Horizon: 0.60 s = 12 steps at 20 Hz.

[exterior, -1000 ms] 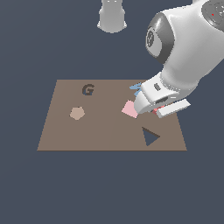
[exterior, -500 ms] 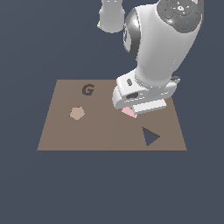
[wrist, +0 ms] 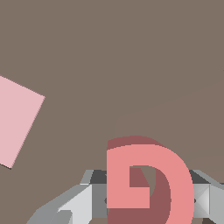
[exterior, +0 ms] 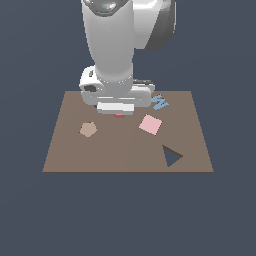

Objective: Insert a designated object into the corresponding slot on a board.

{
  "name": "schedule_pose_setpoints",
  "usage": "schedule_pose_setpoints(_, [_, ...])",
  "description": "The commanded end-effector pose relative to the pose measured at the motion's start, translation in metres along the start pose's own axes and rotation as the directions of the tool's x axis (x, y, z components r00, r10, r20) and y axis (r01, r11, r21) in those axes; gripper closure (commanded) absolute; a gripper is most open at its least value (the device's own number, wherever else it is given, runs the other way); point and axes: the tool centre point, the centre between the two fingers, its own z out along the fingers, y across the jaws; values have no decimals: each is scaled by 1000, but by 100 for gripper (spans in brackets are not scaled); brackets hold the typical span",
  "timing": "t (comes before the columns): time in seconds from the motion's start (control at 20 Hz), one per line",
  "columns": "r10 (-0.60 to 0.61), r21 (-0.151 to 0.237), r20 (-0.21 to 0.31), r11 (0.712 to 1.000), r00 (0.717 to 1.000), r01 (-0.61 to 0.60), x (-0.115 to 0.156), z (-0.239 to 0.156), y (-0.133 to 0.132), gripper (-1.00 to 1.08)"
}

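The pincer [wrist: 144, 205] is closed on the coral-red G block [wrist: 148, 183], its grey fingers [wrist: 74, 205] showing on either side of the letter in the wrist view; from outside, only a red sliver [exterior: 119, 115] peeks beneath the arm, low over the brown board [exterior: 125, 150]; the G-shaped slot is hidden behind the arm; the pink square [exterior: 150, 124] lies near, the light blue N [exterior: 159, 102] beyond it, the dark triangle [exterior: 171, 156] and a tan pentagon [exterior: 88, 129] well apart.

simulated scene: flat featureless backdrop [exterior: 30, 210]
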Motion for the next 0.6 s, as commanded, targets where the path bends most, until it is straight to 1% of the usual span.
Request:
schedule_pose_setpoints(0.0, [60, 0, 0, 998, 998, -60, -12, -1, 26, 108])
schedule_pose_setpoints(0.25, [137, 0, 0, 991, 991, -137, -30, -2, 59, 108])
schedule_pose_setpoints(0.4, [161, 0, 0, 987, 987, -161, -37, -3, 69, 108])
schedule_pose_setpoints(0.55, [168, 0, 0, 986, 986, -168, -39, -3, 72, 108])
